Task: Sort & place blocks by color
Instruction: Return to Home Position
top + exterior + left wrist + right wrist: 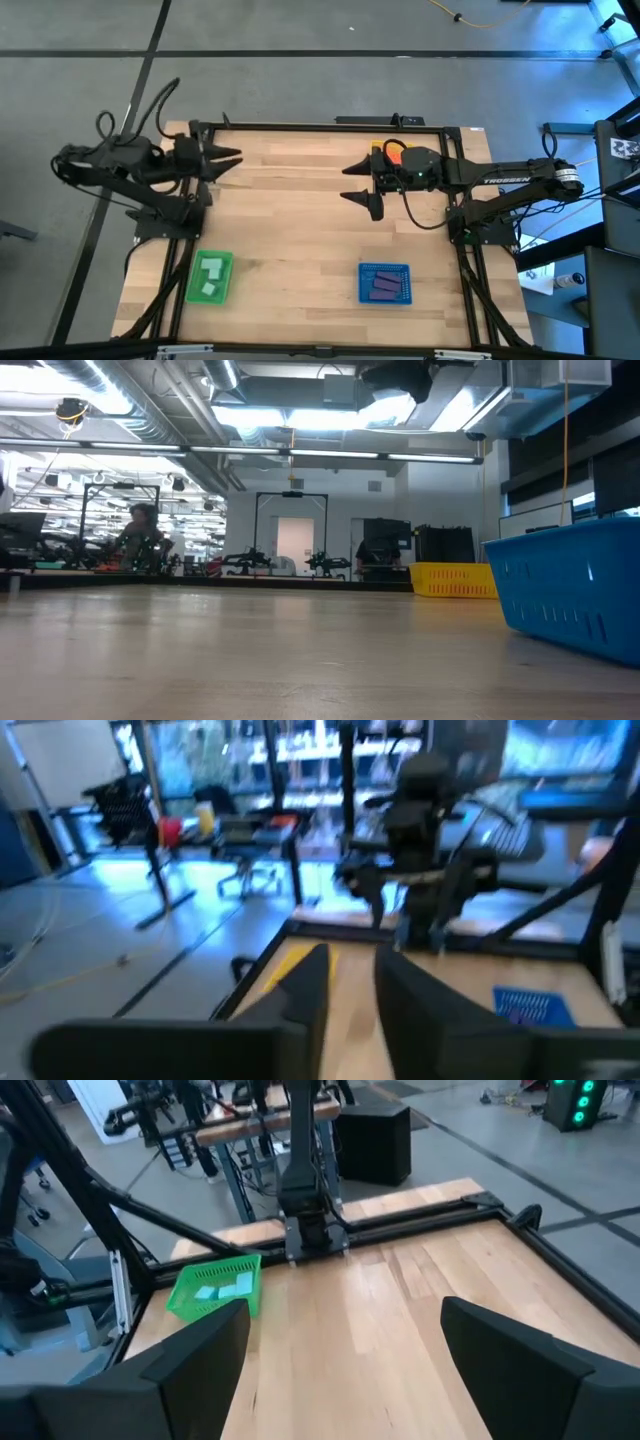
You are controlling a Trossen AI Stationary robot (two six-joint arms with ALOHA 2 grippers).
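Blocks (384, 287), purple bars, in slotted tray (385, 267)

Shows a wooden table (300, 220) with a green tray (226, 292) near its left edge and a blue tray (365, 270) toward the right, well apart. Shows also a yellow tray (453, 580) farther back, a person (135, 538) behind.

"TROSSEN" on the right arm (508, 180)

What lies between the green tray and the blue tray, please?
Only bare table, from green tray to blue tray, as the high view shows.
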